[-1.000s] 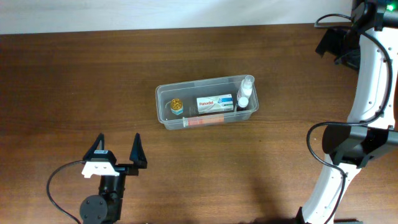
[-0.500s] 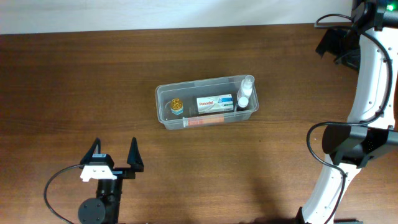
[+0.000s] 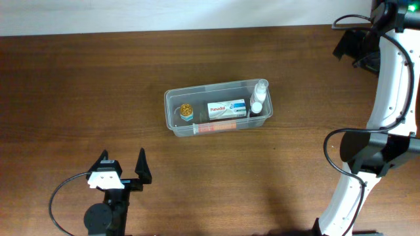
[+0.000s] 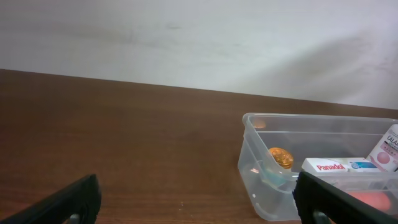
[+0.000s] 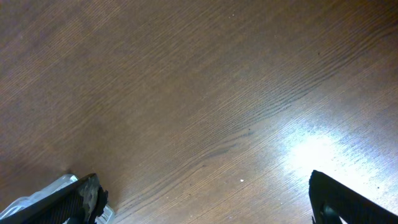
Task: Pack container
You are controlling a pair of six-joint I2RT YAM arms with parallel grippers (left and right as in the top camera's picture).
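Left tool: wide.
Right tool: wide.
Container: two o'clock from Left tool, long axis nine-to-three.
Nearer side: probably left.

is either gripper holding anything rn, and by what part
Nothing is held. The left gripper and the right gripper are both open, with nothing between their fingers.
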